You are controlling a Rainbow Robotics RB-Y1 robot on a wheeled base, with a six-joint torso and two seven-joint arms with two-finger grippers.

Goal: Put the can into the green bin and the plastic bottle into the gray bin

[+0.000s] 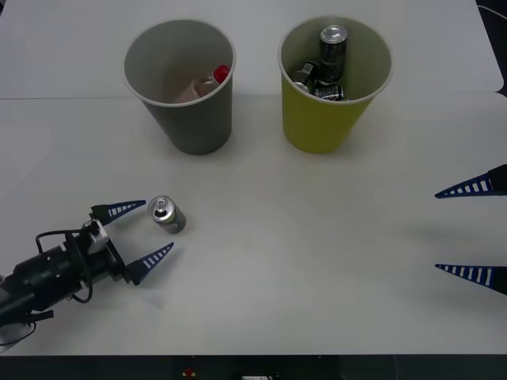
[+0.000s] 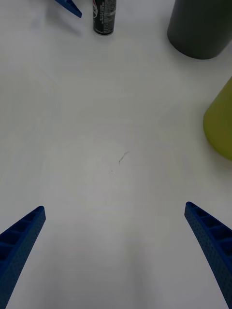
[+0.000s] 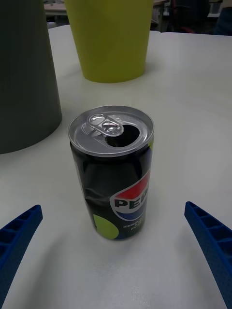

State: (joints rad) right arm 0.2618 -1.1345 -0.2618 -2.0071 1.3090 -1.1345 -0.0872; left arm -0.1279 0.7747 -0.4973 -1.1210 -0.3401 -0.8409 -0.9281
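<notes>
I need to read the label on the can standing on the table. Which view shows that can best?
The left wrist view: the can stands close, upright, logo and opened top plain. The front view shows it small beside the left gripper; the right wrist view shows its side far off.

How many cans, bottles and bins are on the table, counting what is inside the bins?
Cans: 4, with one can standing on the table between the fingers of the open left end effector and 3 visible inside the green bin
Plastic bottles: 1, the plastic bottle inside the gray bin
Bins: 2, gray and green
Total: 7
</notes>
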